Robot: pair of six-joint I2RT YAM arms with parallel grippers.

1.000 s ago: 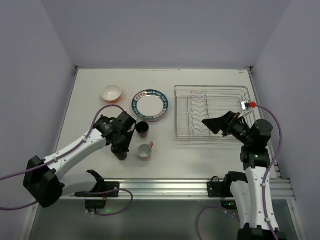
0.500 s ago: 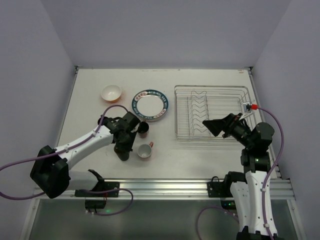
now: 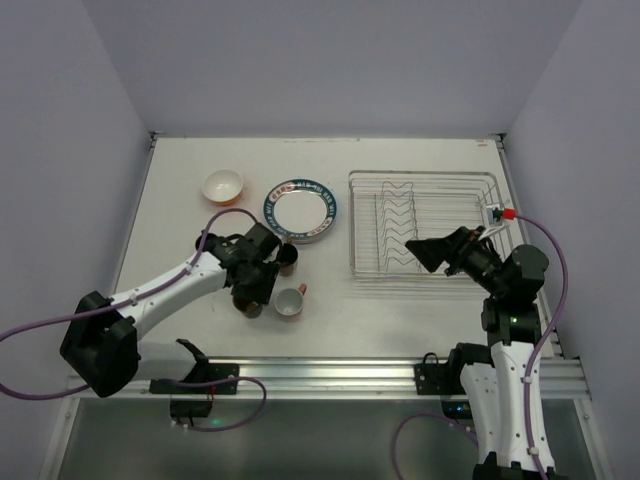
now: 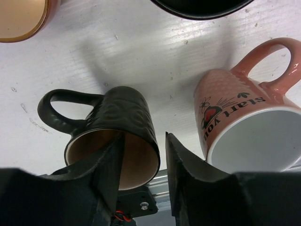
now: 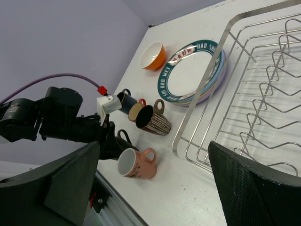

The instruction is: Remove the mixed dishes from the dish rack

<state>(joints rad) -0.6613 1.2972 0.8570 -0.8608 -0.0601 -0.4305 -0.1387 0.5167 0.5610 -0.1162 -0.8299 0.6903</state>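
A black mug (image 4: pixel 122 113) with a tan inside stands on the table, seen small from above as the black mug (image 3: pixel 251 308). My left gripper (image 4: pixel 144 141) (image 3: pixel 252 296) is open astride its wall, one finger inside and one outside with a small gap. Beside it lies a pink mug (image 4: pixel 235 108) (image 3: pixel 290 301) (image 5: pixel 138 163). My right gripper (image 3: pixel 420 250) (image 5: pixel 154 145) hangs wide open and empty over the near edge of the silver dish rack (image 3: pixel 425 178) (image 5: pixel 221 47), which holds no dishes. The stacked plates (image 3: pixel 300 208) (image 5: pixel 190 70) and the orange bowl (image 3: pixel 223 185) (image 5: pixel 151 55) sit left of the rack.
A brown striped mug (image 5: pixel 157 120) stands upright by the plates, with a dark blue mug (image 5: pixel 126 100) and a tan-inside mug (image 5: pixel 136 110) next to it. The table's near edge and metal rail (image 3: pixel 330 372) run just below the pink mug.
My left gripper moved down with the black mug, whose rim now shows just below the fingers. The right arm shifted slightly right, then stayed still.
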